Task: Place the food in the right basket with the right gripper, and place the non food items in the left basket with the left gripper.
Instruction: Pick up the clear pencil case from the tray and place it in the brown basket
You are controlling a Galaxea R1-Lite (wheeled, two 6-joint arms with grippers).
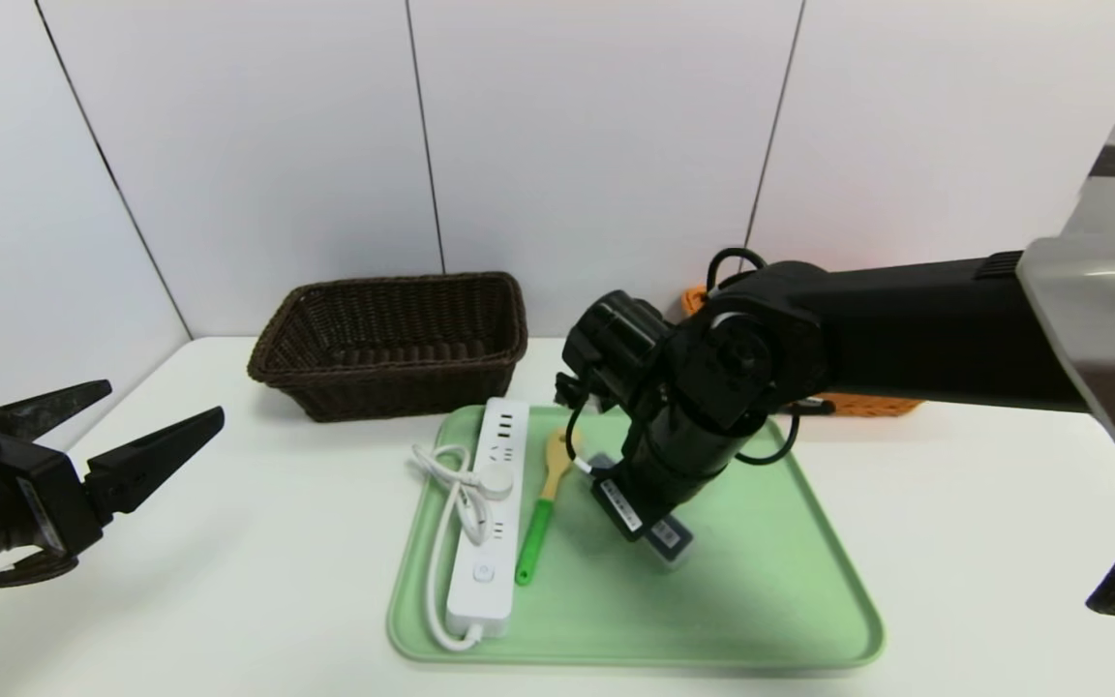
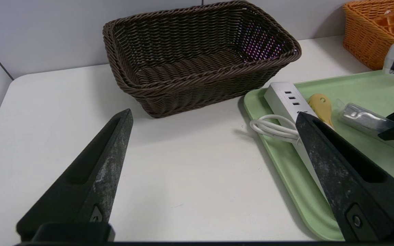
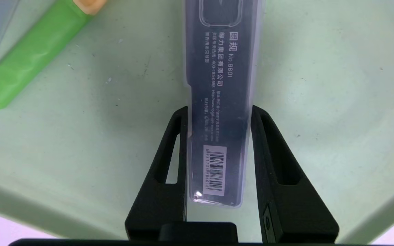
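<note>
My right gripper is down on the green tray, shut on a clear plastic case with a dark insert and a barcode label. Both fingers press the case's long sides near its labelled end. In the head view the case peeks out under the right wrist. Also on the tray lie a white power strip with its coiled cord and a spatula with a green handle. My left gripper hovers open and empty over the table's left side. The brown left basket looks empty.
The orange right basket stands behind the tray, mostly hidden by my right arm in the head view, with an orange waffle-like piece inside. Bare white table lies between my left gripper and the tray's edge. A wall is close behind.
</note>
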